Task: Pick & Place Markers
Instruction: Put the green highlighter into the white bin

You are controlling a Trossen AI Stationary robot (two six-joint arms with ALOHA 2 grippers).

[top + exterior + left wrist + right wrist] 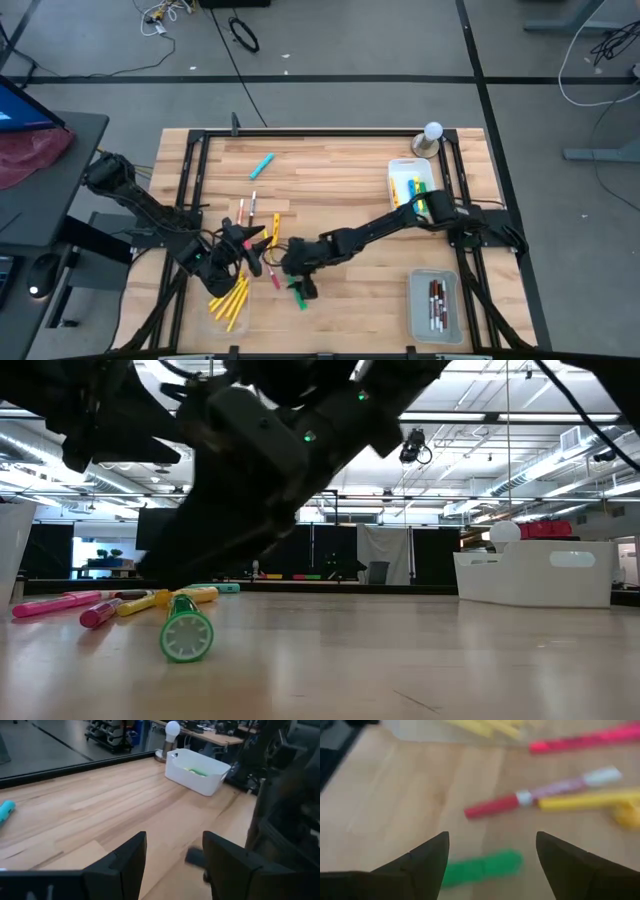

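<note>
We see the right end effector (490, 865) spread apart above a green marker (482, 867) lying on the counter (395, 795), untouched between its fingers. Left end effector (172, 865) also apart, empty.

Table (340, 190) is pale wood planks with a smooth satin finish. The white bin (197, 770) by the lamp (430, 138) looks like matte plastic, and the green marker (187, 632) like glossy plastic.

Even, bright overhead light falls on the worktop (340, 190), with only soft shadows under the arms. Ceiling strip lights (560, 460) glare in the low view. Markers beyond the right tool (492, 852) are badly blurred.
</note>
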